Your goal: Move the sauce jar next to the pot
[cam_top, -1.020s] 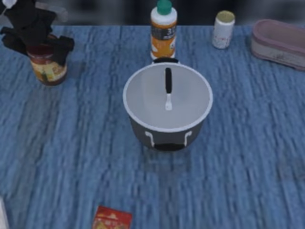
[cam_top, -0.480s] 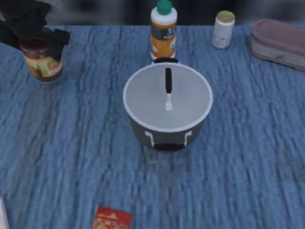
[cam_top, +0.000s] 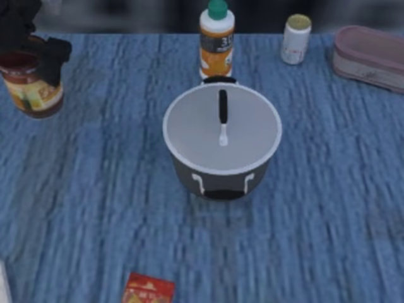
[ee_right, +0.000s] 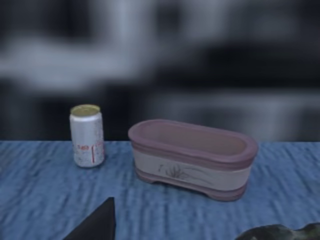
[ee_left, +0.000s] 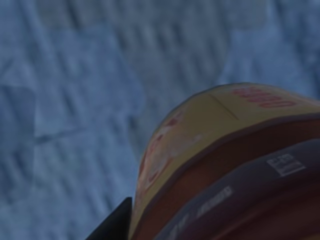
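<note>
Now left gripper [cam_top: 31,47] clamps the sauce jar [cam_top: 28,88] at its lid, far-left, well apart from pot [cam_top: 222,136]. Glass: rigid, slick, breakable, prob. heavy; hold firm. Right gripper: can't tell.

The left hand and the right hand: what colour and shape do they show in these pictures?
The left hand is black and blocky in the top view, with angular matte parts and no visible cables or markings. In the left wrist view only one dark pointed finger shows. The right arm is outside the top view; its own wrist view shows a black wedge-shaped finger, plain and unmarked.
</note>
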You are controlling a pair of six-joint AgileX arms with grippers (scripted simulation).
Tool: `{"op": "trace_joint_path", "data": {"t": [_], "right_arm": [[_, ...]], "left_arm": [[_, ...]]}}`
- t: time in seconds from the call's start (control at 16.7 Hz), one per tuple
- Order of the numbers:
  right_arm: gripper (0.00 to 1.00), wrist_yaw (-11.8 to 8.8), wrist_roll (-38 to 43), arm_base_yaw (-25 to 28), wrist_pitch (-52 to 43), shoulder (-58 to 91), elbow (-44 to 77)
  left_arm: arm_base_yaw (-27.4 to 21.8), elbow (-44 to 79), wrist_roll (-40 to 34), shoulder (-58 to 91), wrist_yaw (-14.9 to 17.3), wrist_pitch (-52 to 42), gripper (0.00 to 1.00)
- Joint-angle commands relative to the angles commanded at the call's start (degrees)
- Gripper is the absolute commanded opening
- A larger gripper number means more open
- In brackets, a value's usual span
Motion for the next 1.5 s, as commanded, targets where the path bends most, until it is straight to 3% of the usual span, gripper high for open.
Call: {"op": "trace_joint_path", "data": {"t": [0.48, 1.08, 1.5], "right_arm": [[1.0, 0.0, 0.0, 0.0, 0.0, 0.0, 0.0], [1.0, 0.0, 0.0, 0.0, 0.0, 0.0, 0.0], [1.0, 0.0, 0.0, 0.0, 0.0, 0.0, 0.0]], "left_arm": [[-1.4, -2.33, -2.04, -1.34, -0.49, 1.0, 0.0], [-14.46, -19.57, -31.97, -6.69, -6.16, 12.95, 0.0], [-16.01, -22.02, -35.2, -7.26, -6.89, 14.56, 0.0]]}}
